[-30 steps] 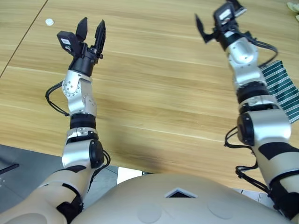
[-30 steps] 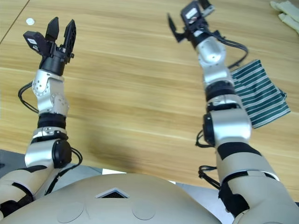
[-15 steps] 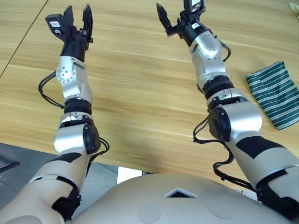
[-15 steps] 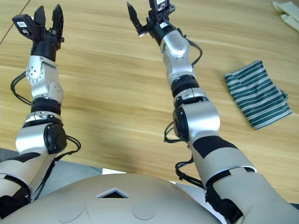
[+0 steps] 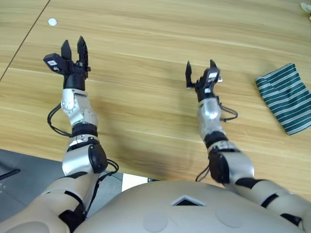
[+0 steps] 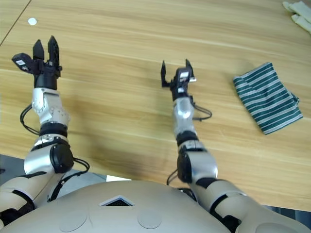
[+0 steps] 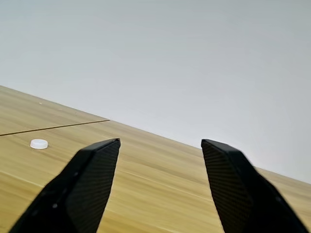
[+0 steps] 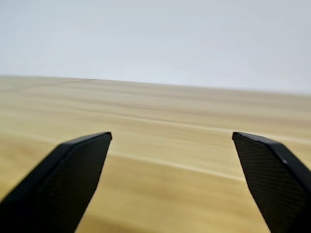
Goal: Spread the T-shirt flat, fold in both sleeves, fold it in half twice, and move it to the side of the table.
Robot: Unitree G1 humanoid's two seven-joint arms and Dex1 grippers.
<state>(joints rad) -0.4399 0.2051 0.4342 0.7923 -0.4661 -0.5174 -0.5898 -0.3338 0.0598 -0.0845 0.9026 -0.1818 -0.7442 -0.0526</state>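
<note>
T-shirt (image 5: pixel 284 97): folded striped cloth, probably light and limp, best pinched at an edge; left gripper (image 5: pixel 73 46) part open and right gripper (image 5: pixel 199 65) spread wide, both empty.

Quick count: one table (image 5: pixel 146 43), wood top; one T-shirt (image 5: pixel 284 97), the green striped one, folded up; two claws, so a left claw (image 5: pixel 73 42) and a right claw (image 5: pixel 199 65); two black fingers (image 7: pixel 87 179) on each, four fingers total; one little white round disc (image 5: pixel 52 22) way over on the left; one pale bit of fabric (image 6: pixel 296 12) poking in at the far right corner
</note>
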